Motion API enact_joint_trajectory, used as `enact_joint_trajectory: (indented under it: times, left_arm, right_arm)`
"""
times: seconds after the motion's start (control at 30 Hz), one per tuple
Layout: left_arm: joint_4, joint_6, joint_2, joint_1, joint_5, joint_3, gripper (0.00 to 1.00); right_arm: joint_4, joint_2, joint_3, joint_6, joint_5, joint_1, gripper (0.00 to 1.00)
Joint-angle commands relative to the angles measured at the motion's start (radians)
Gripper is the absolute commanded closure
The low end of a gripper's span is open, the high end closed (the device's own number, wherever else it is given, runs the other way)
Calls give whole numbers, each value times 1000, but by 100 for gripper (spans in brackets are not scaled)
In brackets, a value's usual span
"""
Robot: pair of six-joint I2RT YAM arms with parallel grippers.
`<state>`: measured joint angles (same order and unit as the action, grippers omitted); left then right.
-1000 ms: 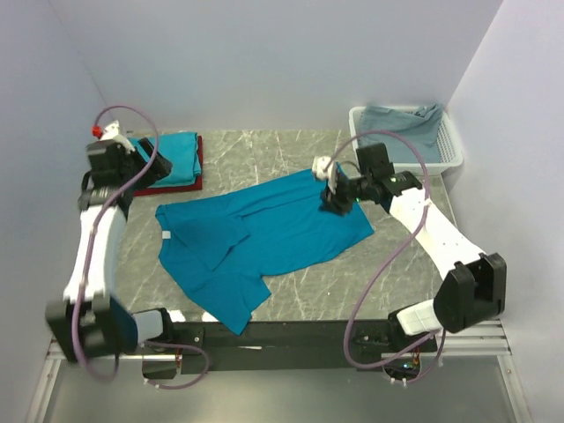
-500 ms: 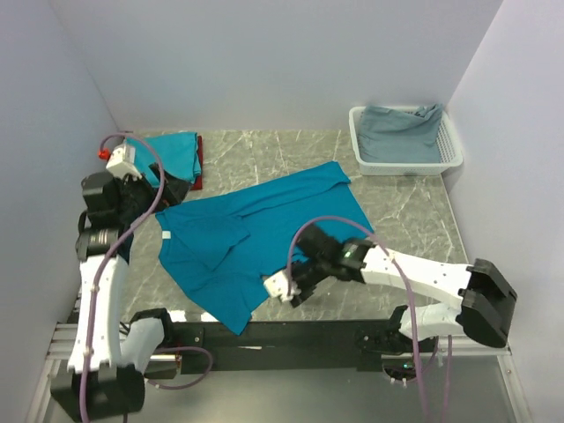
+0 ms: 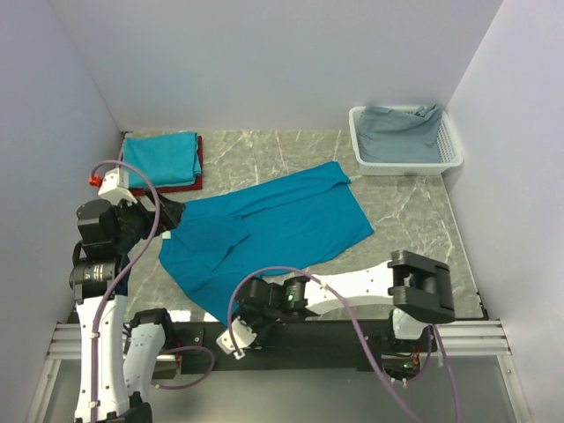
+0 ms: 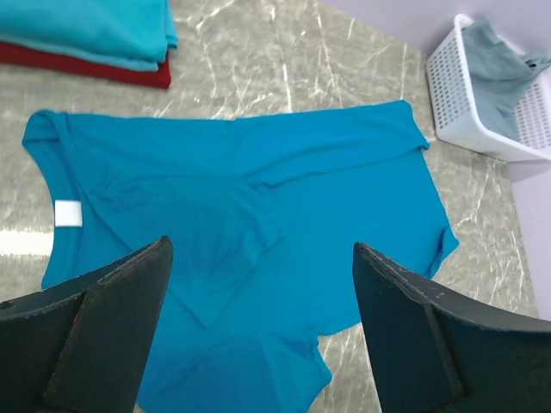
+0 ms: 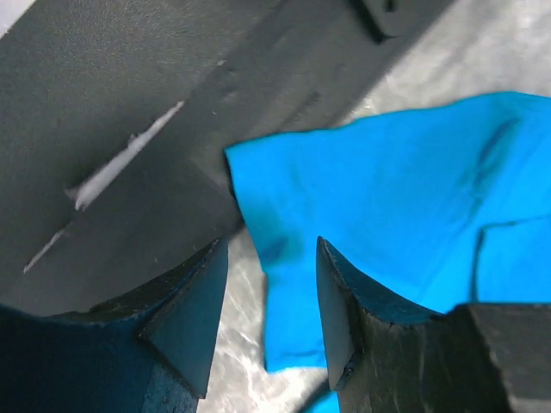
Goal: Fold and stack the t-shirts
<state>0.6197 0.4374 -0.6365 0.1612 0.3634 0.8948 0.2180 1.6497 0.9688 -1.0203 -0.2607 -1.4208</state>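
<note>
- Grey marbled table (image 3: 405, 211), enclosed by plain pale walls; a white lattice basket (image 3: 401, 166) at the far right corner holds a grey-blue cloth and is not part of the stack.
- One teal t-shirt (image 3: 264, 233) lies spread flat across the middle of the table. Its neck label (image 4: 68, 213) is toward the left arm and its nearest corner reaches the table's near edge.
- A folded teal shirt (image 3: 160, 159) rests on a folded dark red shirt (image 3: 176, 186) at the far left corner, a small gap away from the spread one. In the inspector's judgement that corner serves as the stacking place, kept clear of the folding area.
- Left end effector (image 4: 260, 245): jaws spread wide and holding nothing. It hangs above the collar side of the spread shirt, not touching it; only part of the garment shows between its fingers.
- Right end effector (image 5: 265, 258): jaws part-way apart, with nothing clamped. It sits low at the near edge, and the shirt's near corner lies just beyond the gap between its fingers; whether it touches the cloth cannot be told.
- Judgement: each arm is stationed at one end of the shirt, which suggests a two-point pick-up for the next fold. The far side of this shirt is already folded in.
</note>
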Motion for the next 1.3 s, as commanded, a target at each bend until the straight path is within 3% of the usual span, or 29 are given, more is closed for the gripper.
enact_joint_trajectory:
  times: [0.0, 0.6, 0.93, 1.27]
  left_arm:
    - [21, 1, 15, 0, -24, 7, 9]
    - [25, -19, 17, -2, 0, 19, 9]
    - [31, -42, -35, -23, 22, 67, 10]
    - [-7, -86, -95, -101, -17, 87, 12]
  right_arm:
    - [-39, 33, 44, -4, 78, -13, 48]
    - [-103, 122, 13, -21, 110, -41, 56]
    - [-98, 110, 37, 40, 72, -21, 94]
    - [-86, 39, 91, 236, -170, 201, 100]
